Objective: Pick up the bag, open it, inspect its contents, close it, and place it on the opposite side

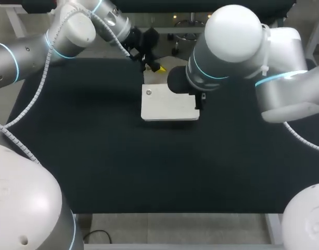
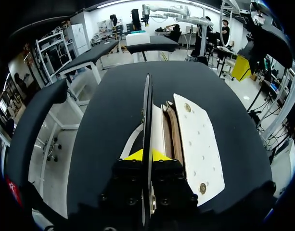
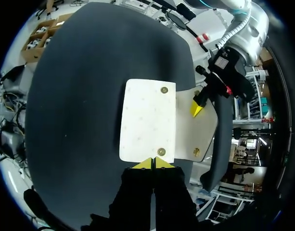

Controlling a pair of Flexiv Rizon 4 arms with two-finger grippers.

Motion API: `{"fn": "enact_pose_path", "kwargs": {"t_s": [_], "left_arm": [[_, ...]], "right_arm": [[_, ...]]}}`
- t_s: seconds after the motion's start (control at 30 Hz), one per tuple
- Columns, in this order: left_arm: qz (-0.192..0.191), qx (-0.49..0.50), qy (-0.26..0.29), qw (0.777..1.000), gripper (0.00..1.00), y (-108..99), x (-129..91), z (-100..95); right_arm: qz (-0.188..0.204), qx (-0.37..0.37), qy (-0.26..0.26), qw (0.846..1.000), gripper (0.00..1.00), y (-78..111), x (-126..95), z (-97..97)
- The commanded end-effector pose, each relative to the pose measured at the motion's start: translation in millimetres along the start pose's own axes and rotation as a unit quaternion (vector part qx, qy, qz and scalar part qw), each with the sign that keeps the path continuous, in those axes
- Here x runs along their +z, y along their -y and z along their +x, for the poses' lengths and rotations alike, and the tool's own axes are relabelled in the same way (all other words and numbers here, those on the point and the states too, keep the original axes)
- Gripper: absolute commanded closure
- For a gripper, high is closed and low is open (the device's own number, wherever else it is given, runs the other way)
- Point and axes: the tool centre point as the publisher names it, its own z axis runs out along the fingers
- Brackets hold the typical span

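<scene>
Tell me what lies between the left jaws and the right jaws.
Only the white bag; the right wrist view shows it filling the stretch from right jaws to left jaws.

A robotics lab, plainly: a grey-and-white left robot arm (image 1: 29, 54) and a matching right robot arm (image 1: 284, 86) (blue rings glowing at the joints) lean over a black-clothed worktop (image 1: 97, 156).

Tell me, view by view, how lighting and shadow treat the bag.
Head view: the white bag shows bright against the black table, one far corner hidden under the right arm. Left wrist view: evenly lit; a dark edge rising from the left gripper cuts across it. Right wrist view: body bright, opened flap duller, in shade.
</scene>
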Motion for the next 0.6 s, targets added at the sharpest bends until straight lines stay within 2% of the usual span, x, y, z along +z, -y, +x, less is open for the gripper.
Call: {"fn": "enact_pose_path", "kwargs": {"t_s": [0.03, 0.23, 0.6], "left_arm": [[-0.016, -0.004, 0.008, 1.0, 1.0, 12.4, -22.8, 11.9], [-0.023, -0.017, -0.003, 1.0, 1.0, 20.7, -33.7, 20.3], [-0.018, -0.028, -0.033, 0.999, 1.0, 21.7, -33.1, 33.4]], "right_arm": [[0.007, -0.004, 0.012, 1.0, 1.0, -6.2, -1.6, -2.5], [0.002, -0.008, 0.026, 1.0, 1.0, -9.6, 0.4, -7.9], [-0.014, -0.007, 0.044, 0.999, 1.0, -16.9, 20.6, -21.3]]}}
